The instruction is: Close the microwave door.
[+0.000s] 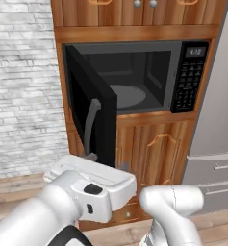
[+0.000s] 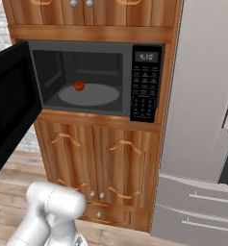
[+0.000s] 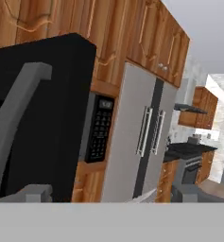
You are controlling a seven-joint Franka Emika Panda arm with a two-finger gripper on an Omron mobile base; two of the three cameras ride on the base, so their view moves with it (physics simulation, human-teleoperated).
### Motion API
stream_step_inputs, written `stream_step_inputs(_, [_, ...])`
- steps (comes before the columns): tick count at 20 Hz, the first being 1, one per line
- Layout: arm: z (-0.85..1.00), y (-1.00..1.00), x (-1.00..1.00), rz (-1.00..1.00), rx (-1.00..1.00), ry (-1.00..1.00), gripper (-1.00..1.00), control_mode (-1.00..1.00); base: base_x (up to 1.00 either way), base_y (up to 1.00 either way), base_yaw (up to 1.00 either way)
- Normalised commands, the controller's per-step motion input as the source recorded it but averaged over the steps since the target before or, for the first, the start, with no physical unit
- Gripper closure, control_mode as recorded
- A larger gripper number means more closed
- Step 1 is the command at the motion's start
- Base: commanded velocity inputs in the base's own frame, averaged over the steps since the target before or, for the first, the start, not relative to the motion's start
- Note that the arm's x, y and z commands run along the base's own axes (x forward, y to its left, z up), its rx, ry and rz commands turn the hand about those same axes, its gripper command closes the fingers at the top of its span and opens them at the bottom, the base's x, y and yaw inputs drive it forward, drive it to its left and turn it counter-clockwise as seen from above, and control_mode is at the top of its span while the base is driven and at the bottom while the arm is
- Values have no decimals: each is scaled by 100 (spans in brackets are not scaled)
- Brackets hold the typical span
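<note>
The microwave (image 1: 134, 77) sits built into wooden cabinetry, its keypad (image 2: 145, 98) and display on the right side. A small red thing (image 2: 79, 85) lies on the round turntable plate (image 2: 89, 94). The microwave door (image 1: 89, 110) stands swung out to the left, roughly square to the front, with its curved grey handle (image 1: 90, 126) facing outward. My gripper (image 1: 107, 161) is open in front of the lower part of the door's free edge. In the hand view the door (image 3: 47, 108) and handle (image 3: 14, 127) loom close on the left, and the gripper (image 3: 108, 194) has its fingertips (image 3: 35, 191) set wide apart.
A stainless fridge (image 2: 202, 105) stands right of the microwave column. Wooden cabinet doors (image 2: 101, 163) lie below and more above (image 1: 134, 9). A white brick wall (image 1: 21, 86) is on the left, over a wooden floor (image 1: 14, 185). A stove (image 3: 189, 156) shows far off.
</note>
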Motion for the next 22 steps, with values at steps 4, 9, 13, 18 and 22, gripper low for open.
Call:
stream_step_inputs(4, [-20,100,25,-39,-9,-7,-100,-100,0,0,0])
stream_step_inputs(9, [-45,51,87,-41,-11,-5,-100,-100,0,0,0])
stream_step_inputs(13, [-53,-4,100,-32,-6,0,-100,-100,0,0,0])
stream_step_inputs(18, [-41,-21,100,-20,0,0,-100,-100,0,0,0])
stream_step_inputs(22, [-8,-44,75,-8,0,1,-100,-100,0,0,0])
